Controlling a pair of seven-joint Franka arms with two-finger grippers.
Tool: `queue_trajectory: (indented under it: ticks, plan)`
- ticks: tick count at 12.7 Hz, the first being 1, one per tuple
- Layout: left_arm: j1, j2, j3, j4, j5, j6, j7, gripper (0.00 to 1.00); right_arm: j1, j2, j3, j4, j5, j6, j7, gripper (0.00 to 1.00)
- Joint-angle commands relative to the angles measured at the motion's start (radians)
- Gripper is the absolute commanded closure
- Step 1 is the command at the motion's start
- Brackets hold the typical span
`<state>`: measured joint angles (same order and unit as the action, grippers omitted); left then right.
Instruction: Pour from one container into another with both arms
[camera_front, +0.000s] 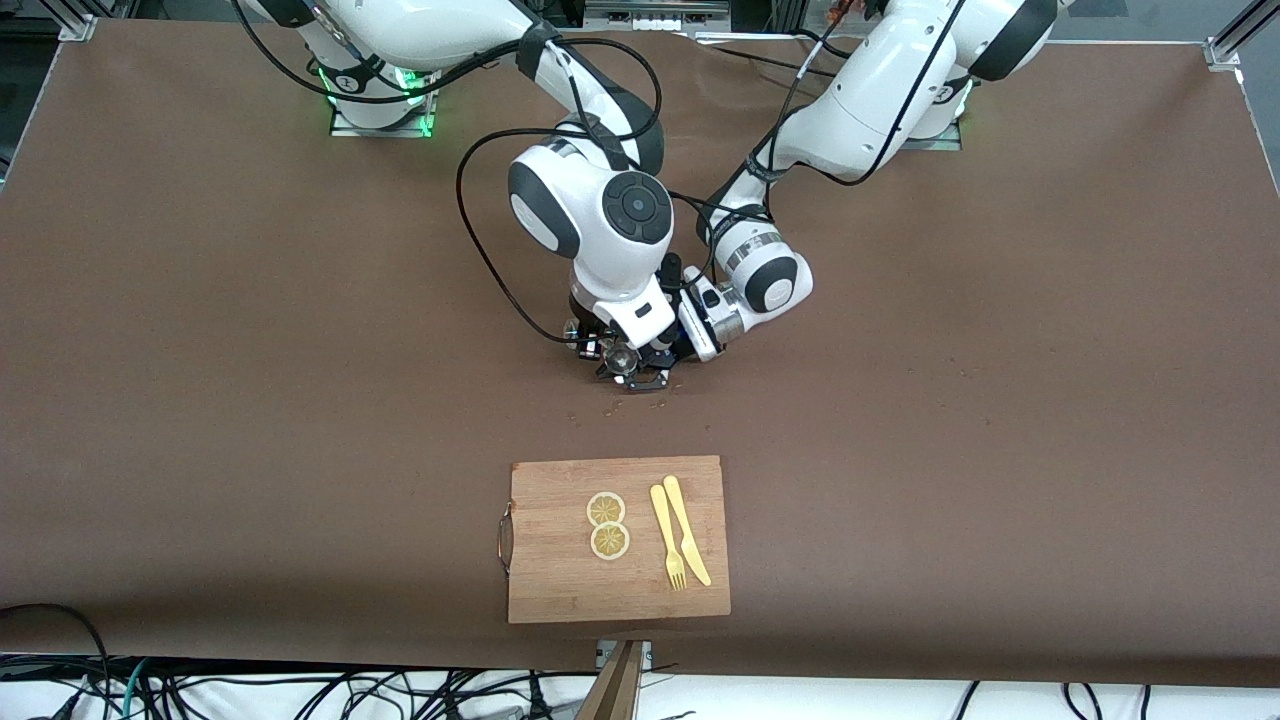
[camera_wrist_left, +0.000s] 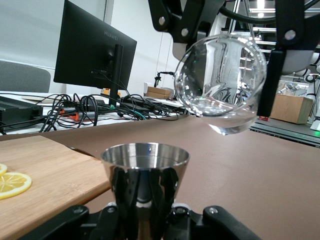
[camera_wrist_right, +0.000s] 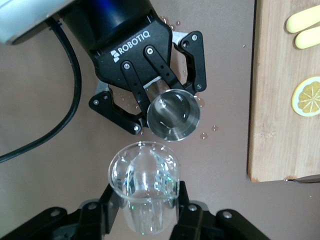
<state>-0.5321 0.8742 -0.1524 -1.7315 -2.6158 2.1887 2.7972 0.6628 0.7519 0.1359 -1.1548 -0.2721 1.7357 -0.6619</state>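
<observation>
Cutting board (camera_front: 565, 580) lies lowest in the front frame, at bottom center of the brown desk (camera_front: 1000, 450), metal handle toward the right arm's end. On it: two lemon slices (camera_front: 607, 525) touching each other, and a yellow plastic fork (camera_front: 667, 537) just beside a yellow plastic knife (camera_front: 687, 530).

Higher up, at frame center, both arms meet over the desk. Right arm (camera_front: 590, 215) comes from the base at upper left of the front frame, left arm (camera_front: 850, 100) from the base at upper right.

Right hand (camera_wrist_right: 145, 220) is clenched on a clear glass cup (camera_wrist_right: 144, 185), fingers on either side of it. In the left wrist view this glass cup (camera_wrist_left: 220, 80) hangs tilted, mouth turned sideways and down, above the metal cup; a little clear liquid sits in its lower part.

Left hand (camera_wrist_left: 145, 220) grasps a small steel cup (camera_wrist_left: 145, 175), upright, flared at the rim. In the right wrist view the steel cup (camera_wrist_right: 173, 113) shows from above between the black Robotiq fingers (camera_wrist_right: 192, 60), close to the glass cup's mouth.

Small droplets (camera_wrist_right: 207, 131) lie on the desk beside the steel cup, between it and the cutting board's edge. In the front view both cups are mostly hidden under the wrists.

Monitor (camera_wrist_left: 92, 50) and tangled cables (camera_wrist_left: 85, 107) show at upper left of the left wrist frame, off the desk.
</observation>
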Motion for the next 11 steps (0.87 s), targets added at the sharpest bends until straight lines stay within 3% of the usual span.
queue_trajectory:
  ticks: [1,11]
  plan:
    - [-0.014,0.003,-0.01,-0.002,-0.208,0.003,0.298,1.0,0.006,0.018,-0.001,0.038,-0.019,-0.015,0.016,0.85]
    - [-0.013,0.003,-0.01,-0.002,-0.208,0.003,0.298,1.0,0.008,0.035,-0.021,0.04,-0.058,0.041,0.039,0.85]
